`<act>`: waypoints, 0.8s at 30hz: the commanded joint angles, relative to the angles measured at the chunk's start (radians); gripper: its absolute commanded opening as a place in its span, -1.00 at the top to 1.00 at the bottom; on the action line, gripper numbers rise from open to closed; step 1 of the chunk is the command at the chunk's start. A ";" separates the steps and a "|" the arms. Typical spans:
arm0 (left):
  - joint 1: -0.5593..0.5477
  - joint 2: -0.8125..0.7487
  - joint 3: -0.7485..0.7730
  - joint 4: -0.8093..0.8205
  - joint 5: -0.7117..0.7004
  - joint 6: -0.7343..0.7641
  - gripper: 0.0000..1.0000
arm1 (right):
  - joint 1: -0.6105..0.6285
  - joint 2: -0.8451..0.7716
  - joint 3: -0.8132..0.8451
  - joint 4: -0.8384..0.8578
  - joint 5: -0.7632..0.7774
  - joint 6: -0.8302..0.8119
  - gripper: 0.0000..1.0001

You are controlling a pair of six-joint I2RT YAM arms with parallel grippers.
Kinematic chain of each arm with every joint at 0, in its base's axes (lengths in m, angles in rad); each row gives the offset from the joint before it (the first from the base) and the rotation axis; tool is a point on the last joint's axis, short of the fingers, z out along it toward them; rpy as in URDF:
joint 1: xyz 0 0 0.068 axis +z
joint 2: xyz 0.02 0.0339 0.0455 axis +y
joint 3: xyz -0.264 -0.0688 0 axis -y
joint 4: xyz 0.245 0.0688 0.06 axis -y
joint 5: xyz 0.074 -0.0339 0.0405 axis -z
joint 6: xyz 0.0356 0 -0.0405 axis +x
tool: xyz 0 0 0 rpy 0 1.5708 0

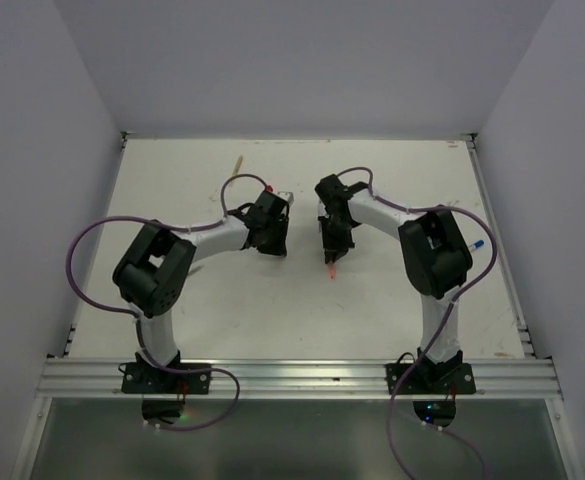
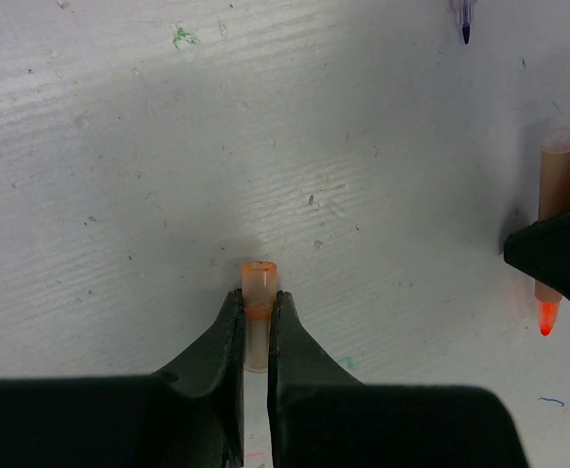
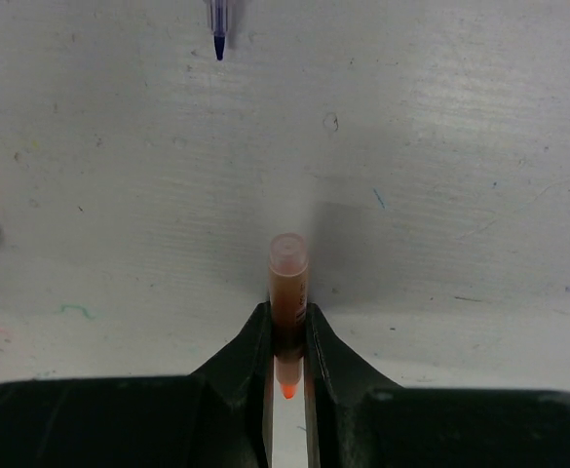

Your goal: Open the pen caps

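Note:
My left gripper [image 2: 256, 310] is shut on a stubby pale-orange pen cap [image 2: 258, 282], held just above the white table with its open end poking out past the fingertips. My right gripper [image 3: 287, 330] is shut on the matching pen barrel [image 3: 288, 278]; its bare orange tip [image 3: 287, 391] points back toward the wrist. The left wrist view also shows that barrel [image 2: 557, 180] at the right, apart from the cap. From above, the left gripper [image 1: 274, 238] and the right gripper [image 1: 332, 250] hang side by side over mid-table, with the orange tip [image 1: 330, 272] showing below the right one.
A blue-tipped pen [image 3: 217, 29] lies on the table beyond both grippers, and its tip [image 2: 465, 21] shows in the left wrist view too. A pale pen [image 1: 238, 163] lies near the back edge, and another blue pen [image 1: 477, 243] lies at the right. White walls enclose the table.

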 commanded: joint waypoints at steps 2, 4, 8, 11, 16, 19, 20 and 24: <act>-0.013 0.052 0.009 -0.101 -0.081 0.017 0.99 | 0.006 0.028 0.049 0.034 0.032 0.007 1.00; -0.013 0.058 0.013 -0.118 -0.085 0.020 0.94 | 0.008 0.042 0.053 0.040 0.016 0.024 1.00; -0.013 0.068 0.010 -0.135 -0.081 0.020 0.88 | 0.020 0.048 0.044 0.047 -0.008 0.048 1.00; -0.013 0.075 0.009 -0.150 -0.085 0.023 0.84 | 0.021 0.045 0.023 0.057 -0.023 0.061 0.96; -0.013 0.094 0.010 -0.175 -0.087 0.025 0.71 | 0.024 0.045 0.010 0.066 -0.037 0.065 0.82; -0.013 0.103 0.010 -0.183 -0.089 0.025 0.58 | 0.024 0.049 0.012 0.066 -0.039 0.067 0.78; -0.013 0.109 0.010 -0.183 -0.089 0.023 0.55 | 0.024 0.049 0.012 0.066 -0.040 0.067 0.71; -0.011 0.124 0.009 -0.192 -0.090 0.022 0.40 | 0.024 0.057 0.010 0.071 -0.048 0.068 0.56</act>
